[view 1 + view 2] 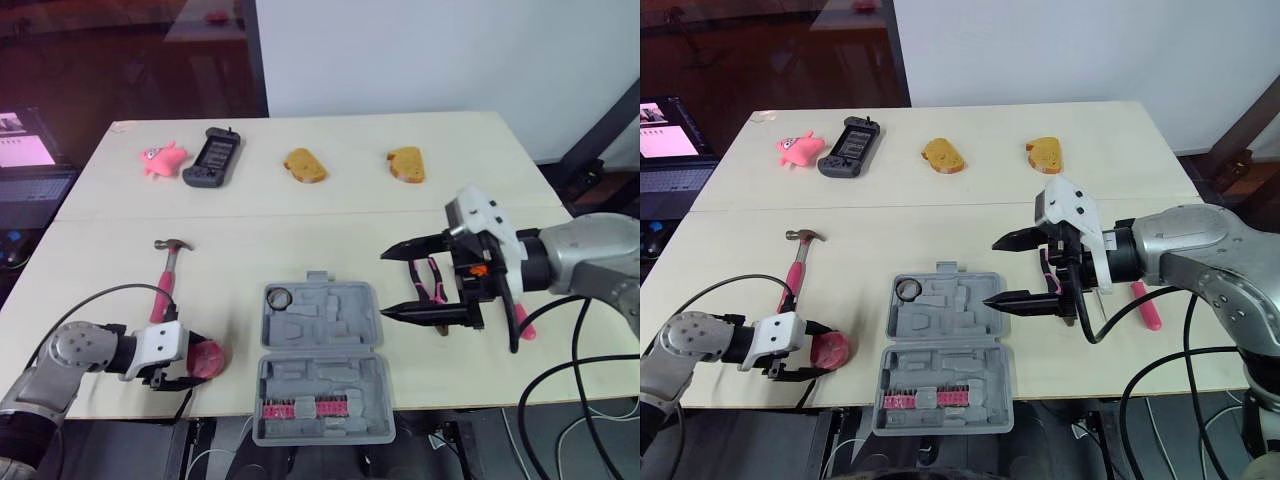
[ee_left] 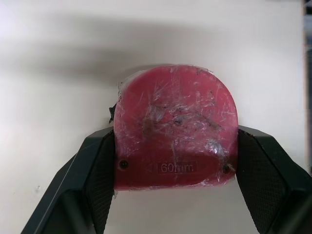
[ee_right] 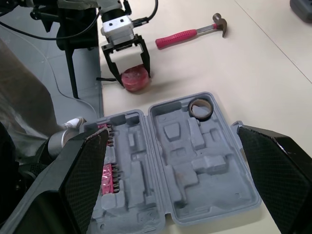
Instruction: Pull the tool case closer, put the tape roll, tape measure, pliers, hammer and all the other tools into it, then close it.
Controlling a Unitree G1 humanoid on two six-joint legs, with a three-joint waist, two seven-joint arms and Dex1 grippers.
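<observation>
tape measure, red, lies flat near the front edge of the table, on the robot's left side. the left gripper is clamped around it: both black pads press its opposite sides, with no gap seen in the left wrist view. whether it is lifted clear of the table cannot be told.

the tool case lies open at the front edge, centre. it is to the robot's right of the tape measure, near it but not touching. its hinge runs left to right, so both grey trays face up, one behind the other. the tape roll sits in the far left corner of the far tray.

the right gripper hovers right of the case, jaws wide apart and holding nothing, above the pink-handled pliers. the hammer lies behind the left gripper, head away from the robot.

judgement: the left arm is nearer, and the coming move is a short carry rightward over the case rim.
</observation>
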